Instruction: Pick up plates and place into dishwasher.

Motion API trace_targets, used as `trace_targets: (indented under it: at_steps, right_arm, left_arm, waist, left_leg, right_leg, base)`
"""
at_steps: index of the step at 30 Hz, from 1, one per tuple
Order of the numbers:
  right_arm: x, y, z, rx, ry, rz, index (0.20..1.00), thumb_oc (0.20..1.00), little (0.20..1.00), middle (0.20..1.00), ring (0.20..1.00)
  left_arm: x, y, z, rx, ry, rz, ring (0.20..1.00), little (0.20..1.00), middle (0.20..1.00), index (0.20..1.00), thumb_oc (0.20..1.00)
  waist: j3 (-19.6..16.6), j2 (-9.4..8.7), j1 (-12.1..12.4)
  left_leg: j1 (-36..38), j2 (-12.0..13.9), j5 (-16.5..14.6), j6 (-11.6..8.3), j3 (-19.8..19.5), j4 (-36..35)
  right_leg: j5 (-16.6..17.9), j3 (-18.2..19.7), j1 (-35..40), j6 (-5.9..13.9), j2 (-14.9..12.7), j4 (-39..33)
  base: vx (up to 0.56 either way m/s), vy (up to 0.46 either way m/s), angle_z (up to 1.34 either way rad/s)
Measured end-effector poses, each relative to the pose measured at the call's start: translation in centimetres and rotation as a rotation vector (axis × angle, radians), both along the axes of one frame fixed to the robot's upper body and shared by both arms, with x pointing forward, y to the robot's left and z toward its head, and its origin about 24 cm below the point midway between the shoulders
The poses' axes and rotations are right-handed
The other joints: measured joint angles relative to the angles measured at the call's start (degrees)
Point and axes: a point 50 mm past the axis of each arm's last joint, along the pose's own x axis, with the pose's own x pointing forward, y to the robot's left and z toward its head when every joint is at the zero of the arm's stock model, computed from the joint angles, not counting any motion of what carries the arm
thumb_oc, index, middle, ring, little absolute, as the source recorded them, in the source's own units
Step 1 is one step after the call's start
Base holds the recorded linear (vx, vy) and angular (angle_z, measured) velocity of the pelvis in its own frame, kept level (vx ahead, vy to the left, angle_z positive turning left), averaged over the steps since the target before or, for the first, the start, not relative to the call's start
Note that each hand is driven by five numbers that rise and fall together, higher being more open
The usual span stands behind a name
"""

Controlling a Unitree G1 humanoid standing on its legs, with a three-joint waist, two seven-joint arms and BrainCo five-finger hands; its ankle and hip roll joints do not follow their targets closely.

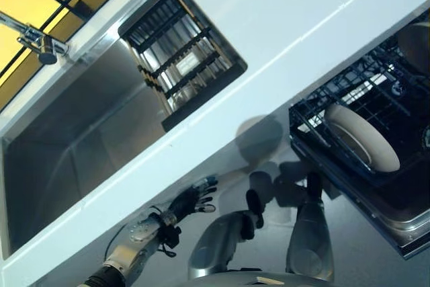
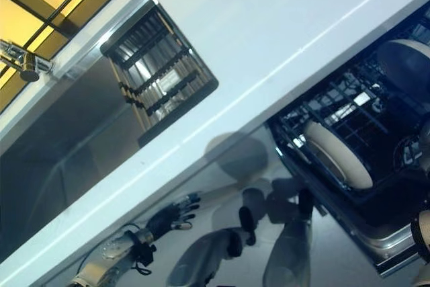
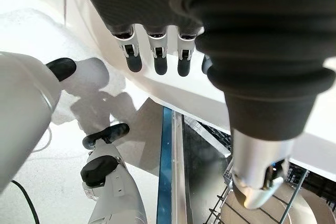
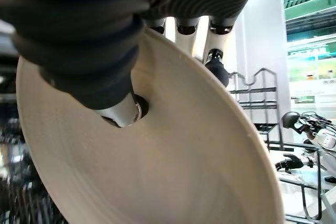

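**Inspector:** Plates first. Where do they stand?

**Trainee:** One cream plate (image 1: 361, 138) stands on its edge in the dark dishwasher rack (image 1: 316, 109), which is pulled out under the white counter (image 1: 282, 25). A second plate (image 4: 157, 150) is in the right hand (image 4: 123, 111). The right wrist view shows the thumb on one face and the fingers (image 4: 216, 66) behind the rim, so the hand pinches it. In the right eye view this plate (image 2: 406, 58) shows at the far end of the rack, above the wires.

**Inspector:** And the left hand?

**Trainee:** The left hand (image 1: 191, 201) hangs low, below the counter edge, well apart from the rack. Its fingers (image 3: 157, 61) are straight and carry nothing.

**Inspector:** How far along is the work?

**Trainee:** It seems about the middle or later. One plate is loaded, and the second is not yet set between the wires and released. The drying rack (image 1: 181, 52) in the sink (image 1: 67, 139) appears to hold no plates, so perhaps this one is the last, but that is only a judgement.
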Motion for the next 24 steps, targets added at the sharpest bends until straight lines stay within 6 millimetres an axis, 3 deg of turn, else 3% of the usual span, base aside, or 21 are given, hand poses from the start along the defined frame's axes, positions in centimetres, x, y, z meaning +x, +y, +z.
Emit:
trace_targets:
  at_steps: [11,12,13,24]
  right_arm:
    - [0.2,-0.3,0.5,0.014,0.011,-0.046,0.2,0.2,0.2,0.2,0.2]
    - [0.3,-0.2,0.5,0.019,0.005,-0.049,0.843,0.843,0.843,0.843,0.843]
    - [0.4,-0.1,0.5,0.024,0.002,-0.053,1.0,1.0,1.0,1.0,1.0]
    - [0.2,-0.5,0.2,0.068,-0.013,-0.082,1.0,1.0,1.0,1.0,1.0]
  left_arm:
    - [1.3,0.8,0.8,0.036,-0.041,-0.01,1.0,1.0,1.0,1.0,1.0]
    - [1.4,0.8,0.9,0.039,-0.044,-0.011,1.0,1.0,1.0,1.0,1.0]
    - [1.4,0.9,0.9,0.042,-0.045,-0.011,1.0,1.0,1.0,1.0,1.0]
    - [1.4,1.4,0.9,0.066,-0.031,-0.011,1.0,1.0,1.0,1.0,1.0]
  waist:
    - [0.67,-0.89,0.24]
    - [0.74,-0.99,0.25]
    - [0.86,-1.15,0.21]
    - [1.19,-1.67,0.21]
  left_leg:
    - [-4.03,0.35,-0.21,-0.14,-1.97,3.84]
    - [-4.54,0.45,-0.36,-0.21,-2.12,4.14]
    - [-4.74,0.58,-0.42,-0.23,-2.11,4.53]
    - [-5.65,1.46,-1.66,-0.26,-2.2,6.67]
  right_leg:
    - [0.17,-1.28,-1.62,-0.27,0.11,0.98]
    - [0.17,-1.39,-1.95,-0.31,0.16,1.0]
    - [0.28,-1.42,-2.08,-0.44,0.27,0.96]
    - [0.48,-1.32,-1.95,-0.65,1.05,1.05]
  base:
    - [-0.02,-0.036,0.08]
    - [0.0,0.0,0.0]
    - [0.0,0.0,0.0]
    - [0.0,0.0,-0.01]
